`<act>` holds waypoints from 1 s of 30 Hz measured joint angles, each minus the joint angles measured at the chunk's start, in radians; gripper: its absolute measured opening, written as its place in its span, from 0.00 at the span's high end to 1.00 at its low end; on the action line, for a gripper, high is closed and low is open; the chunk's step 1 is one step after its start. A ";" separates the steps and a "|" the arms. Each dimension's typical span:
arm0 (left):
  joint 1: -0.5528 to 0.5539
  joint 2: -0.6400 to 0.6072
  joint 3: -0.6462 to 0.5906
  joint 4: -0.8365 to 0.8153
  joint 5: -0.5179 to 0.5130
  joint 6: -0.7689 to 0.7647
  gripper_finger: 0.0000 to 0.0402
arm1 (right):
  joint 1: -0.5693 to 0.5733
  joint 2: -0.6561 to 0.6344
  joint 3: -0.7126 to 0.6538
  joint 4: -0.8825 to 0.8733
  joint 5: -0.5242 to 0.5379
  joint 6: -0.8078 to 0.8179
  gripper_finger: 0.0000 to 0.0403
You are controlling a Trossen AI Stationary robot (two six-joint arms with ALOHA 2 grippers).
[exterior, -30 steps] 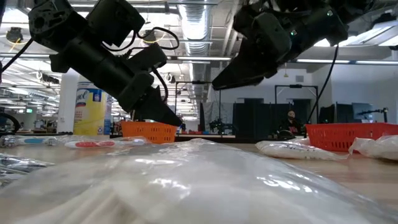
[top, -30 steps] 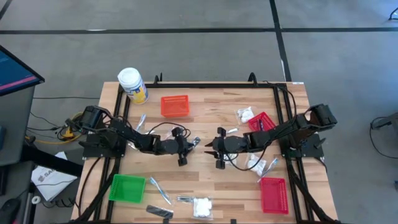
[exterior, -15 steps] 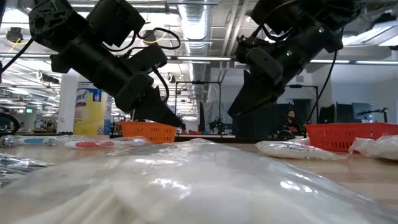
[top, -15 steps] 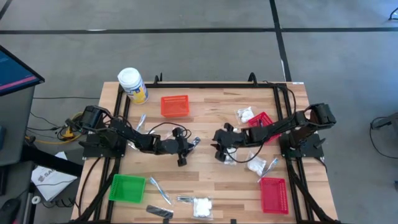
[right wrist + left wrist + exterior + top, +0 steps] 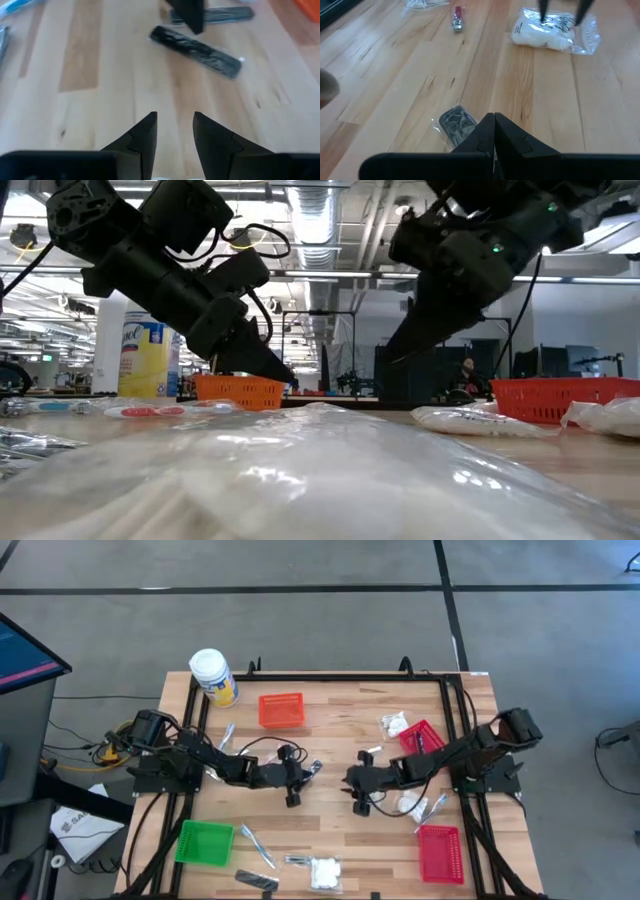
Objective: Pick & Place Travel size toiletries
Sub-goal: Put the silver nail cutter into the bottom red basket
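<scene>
My left pincer [image 5: 494, 122] is shut and empty above the wooden table [image 5: 330, 830]; my right pincer [image 5: 175, 131] hangs parted and empty mid-table.

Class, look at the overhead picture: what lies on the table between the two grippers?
In the high view, a dark sachet lies between the left gripper and the right gripper.

A dark sachet [image 5: 454, 123] is lying just beside the left gripper [image 5: 312, 769]; a white packet [image 5: 412, 806] is sitting behind the right gripper [image 5: 352, 780].
</scene>
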 joint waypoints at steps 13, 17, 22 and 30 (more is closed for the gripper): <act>0.000 -0.001 0.000 0.007 0.004 0.000 0.99 | -0.059 0.000 0.000 -0.034 0.034 0.052 0.71; 0.000 -0.001 0.000 0.007 0.006 0.000 0.99 | -0.073 0.000 0.000 -0.095 0.034 0.067 0.71; 0.000 -0.001 0.000 0.008 0.008 0.000 0.99 | -0.083 -0.012 0.000 -0.229 0.034 0.082 0.71; 0.000 -0.001 0.000 0.024 0.009 0.000 0.99 | -0.130 -0.120 0.000 -0.365 0.034 0.061 0.71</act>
